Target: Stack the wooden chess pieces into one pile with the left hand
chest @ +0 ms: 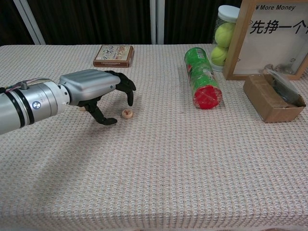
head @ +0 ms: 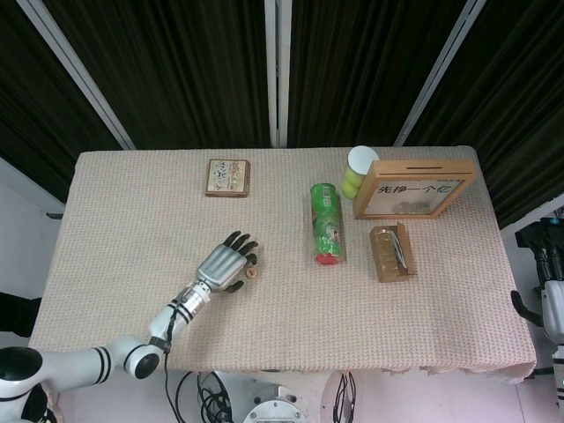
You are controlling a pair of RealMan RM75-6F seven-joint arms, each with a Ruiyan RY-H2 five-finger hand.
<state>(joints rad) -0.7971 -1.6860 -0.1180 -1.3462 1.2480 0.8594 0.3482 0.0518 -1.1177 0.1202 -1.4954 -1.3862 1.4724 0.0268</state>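
Left hand (chest: 94, 89): silver shell, black fingers (chest: 126, 89); black-banded silver forearm.

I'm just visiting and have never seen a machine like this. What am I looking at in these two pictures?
It is a robot with two arms, each ending in a hand. One camera looks down from its head, the other forward from its chest. Its left hand reaches over a cloth-covered table, fingers spread around a small wooden chess piece, holding nothing yet. Also on the table: a flat box, a green can lying down, a jar of tennis balls, a framed sign and an open carton. The right hand waits at the table's edge.
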